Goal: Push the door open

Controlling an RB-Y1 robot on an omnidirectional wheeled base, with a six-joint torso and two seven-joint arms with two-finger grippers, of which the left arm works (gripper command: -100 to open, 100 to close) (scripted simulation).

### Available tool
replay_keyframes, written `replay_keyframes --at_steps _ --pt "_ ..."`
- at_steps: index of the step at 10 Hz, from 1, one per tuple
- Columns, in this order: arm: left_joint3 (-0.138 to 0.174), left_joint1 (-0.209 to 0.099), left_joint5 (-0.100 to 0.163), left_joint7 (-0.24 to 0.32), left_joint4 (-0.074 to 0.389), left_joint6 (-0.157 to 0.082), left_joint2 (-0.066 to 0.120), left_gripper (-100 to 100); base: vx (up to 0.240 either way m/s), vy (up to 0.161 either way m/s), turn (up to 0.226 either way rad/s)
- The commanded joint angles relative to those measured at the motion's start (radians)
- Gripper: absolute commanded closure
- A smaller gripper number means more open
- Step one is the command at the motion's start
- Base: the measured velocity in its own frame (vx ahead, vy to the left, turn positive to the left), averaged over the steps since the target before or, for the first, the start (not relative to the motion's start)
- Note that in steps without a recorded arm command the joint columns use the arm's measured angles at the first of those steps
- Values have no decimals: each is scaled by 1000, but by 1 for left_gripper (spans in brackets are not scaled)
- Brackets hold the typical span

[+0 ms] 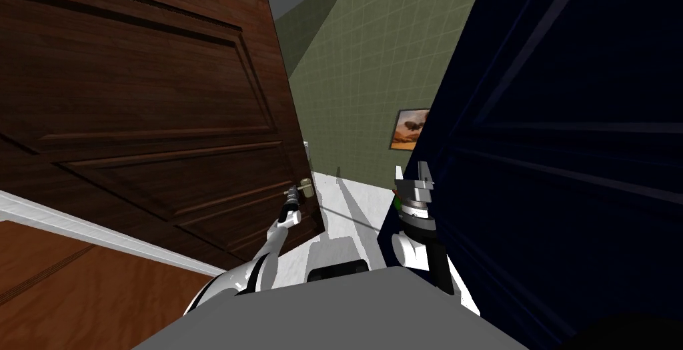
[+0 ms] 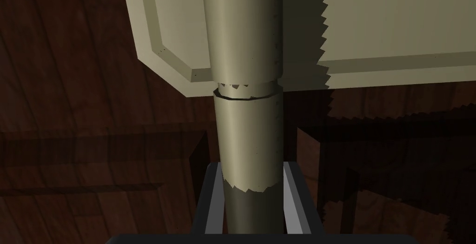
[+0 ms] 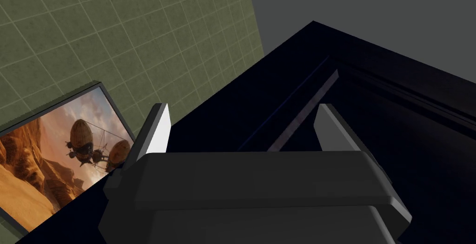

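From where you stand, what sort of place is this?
Probably a house doorway into a tiled room: brown panelled door, handle in my left end effector, green tiled wall, framed picture.

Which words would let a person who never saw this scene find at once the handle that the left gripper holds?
Look at the big brown panelled door on the robot's left. Near its free edge sits an olive-beige handle on a flat plate of the same colour. It is the only light, round bar on the dark wood, and the left gripper is shut on it.
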Motion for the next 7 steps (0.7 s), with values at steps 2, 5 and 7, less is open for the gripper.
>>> replay_keyframes --at_steps 2,5,7 --pt "43 -23 13 -33 28 -30 15 100 110 9 43" --pt "60 -28 19 -54 29 -34 8 100 94 -5 46" --pt "85 -34 27 -84 31 -40 -5 100 88 -11 76"
